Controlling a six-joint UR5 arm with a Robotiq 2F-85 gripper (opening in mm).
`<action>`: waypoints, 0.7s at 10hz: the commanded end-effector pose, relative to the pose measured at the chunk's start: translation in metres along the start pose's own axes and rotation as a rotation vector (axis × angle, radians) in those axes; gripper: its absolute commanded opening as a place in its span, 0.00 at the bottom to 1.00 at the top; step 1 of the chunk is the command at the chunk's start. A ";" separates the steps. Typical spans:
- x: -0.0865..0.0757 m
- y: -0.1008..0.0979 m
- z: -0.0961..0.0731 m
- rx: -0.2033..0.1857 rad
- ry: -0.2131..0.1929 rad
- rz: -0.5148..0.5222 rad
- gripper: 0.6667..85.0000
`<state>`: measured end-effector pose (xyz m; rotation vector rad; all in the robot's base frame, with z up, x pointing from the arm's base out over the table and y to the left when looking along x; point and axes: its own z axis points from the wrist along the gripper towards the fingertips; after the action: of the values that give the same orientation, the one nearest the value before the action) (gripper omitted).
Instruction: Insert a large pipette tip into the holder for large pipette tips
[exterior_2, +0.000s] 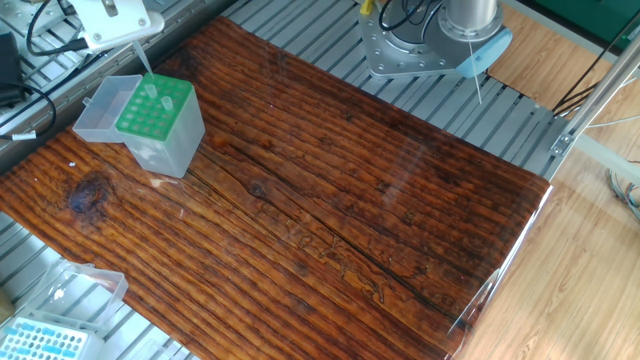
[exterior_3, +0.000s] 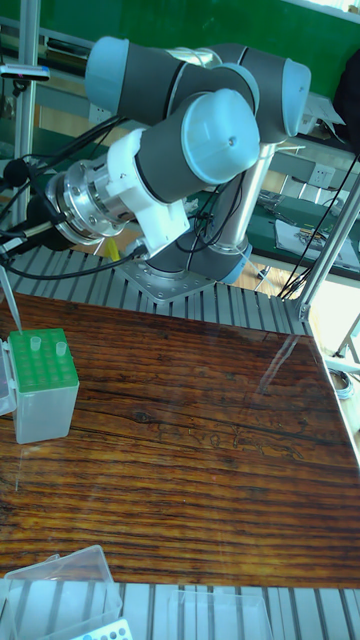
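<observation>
Your large pipette tip (exterior_2: 143, 58) is a thin translucent cone, slanting down just above the green rack of the holder for large pipette tips (exterior_2: 152, 107), where 2 tips already stand. The end effector (exterior_2: 113, 18) is cut off at the frame's top, so you cannot tell its opening, though the tip hangs from it. The holder sits near the tabletop's (exterior_2: 340, 200) far left corner; most of the wood lies open to its right.
</observation>
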<state>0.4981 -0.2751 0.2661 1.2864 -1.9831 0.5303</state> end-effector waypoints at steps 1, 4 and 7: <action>-0.001 0.002 0.001 -0.006 -0.006 -0.001 0.00; 0.001 0.003 0.004 -0.007 -0.006 -0.001 0.00; 0.003 0.003 0.006 -0.003 0.002 -0.001 0.00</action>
<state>0.4939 -0.2791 0.2662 1.2816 -1.9748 0.5322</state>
